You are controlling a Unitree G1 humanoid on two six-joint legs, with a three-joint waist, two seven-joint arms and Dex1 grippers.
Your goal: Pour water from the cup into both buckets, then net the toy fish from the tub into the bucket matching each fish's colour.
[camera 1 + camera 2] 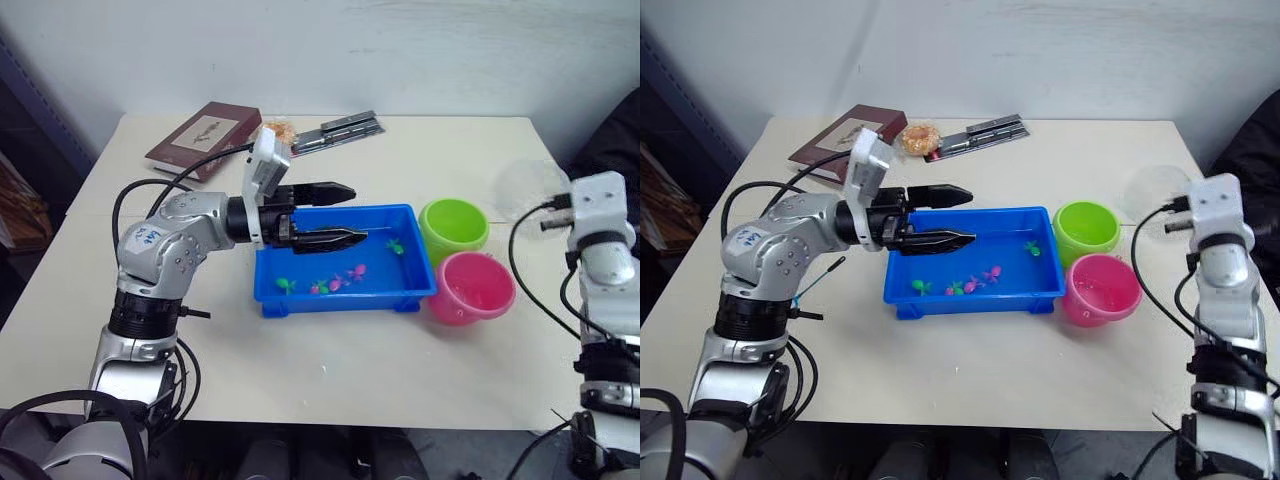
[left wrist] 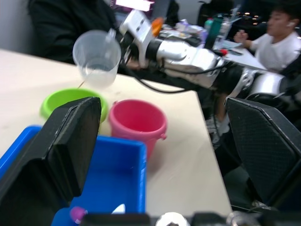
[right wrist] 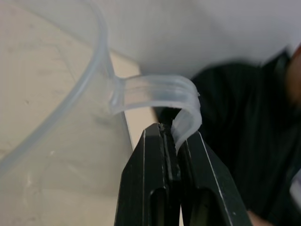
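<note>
Between my right fingers (image 3: 181,160) the cup's (image 2: 97,57) handle is pinched; the cup hangs above the table's (image 1: 330,360) far right side, near the green bucket (image 1: 453,226), with a little water inside. My left gripper (image 1: 345,214) is spread wide over the tub (image 1: 345,296). I count five fish (image 1: 336,283) in the tub and two buckets; the pink bucket (image 1: 472,287) touches the green one.

The left arm is bent at the elbow, its forearm level and reaching toward the robot's right. The left end effector (image 1: 342,214) has its two black fingers spread apart. The right forearm reaches forward, roughly level, and the right end effector (image 3: 175,136) is pinched closed.
</note>
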